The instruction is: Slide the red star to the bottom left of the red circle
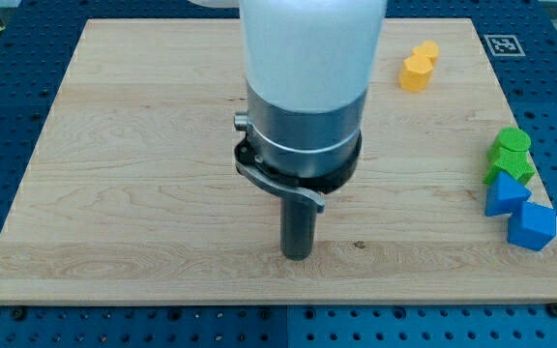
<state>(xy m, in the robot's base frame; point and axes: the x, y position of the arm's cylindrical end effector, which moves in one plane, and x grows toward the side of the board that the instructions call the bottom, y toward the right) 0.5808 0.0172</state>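
My tip (pixel 298 255) is sitting low on the wooden counter (pixel 114 193), near the middle. It is a plain rod tool, pinching nothing. No red star or red circle is showing. Two yellow blocks (pixel 419 66) are sitting at the view's top right. Two green blocks (pixel 510 155) and two blue blocks (pixel 518 213) are bunching at the right edge, well apart from my tip

Matt pale wooden board (pixel 143 145)
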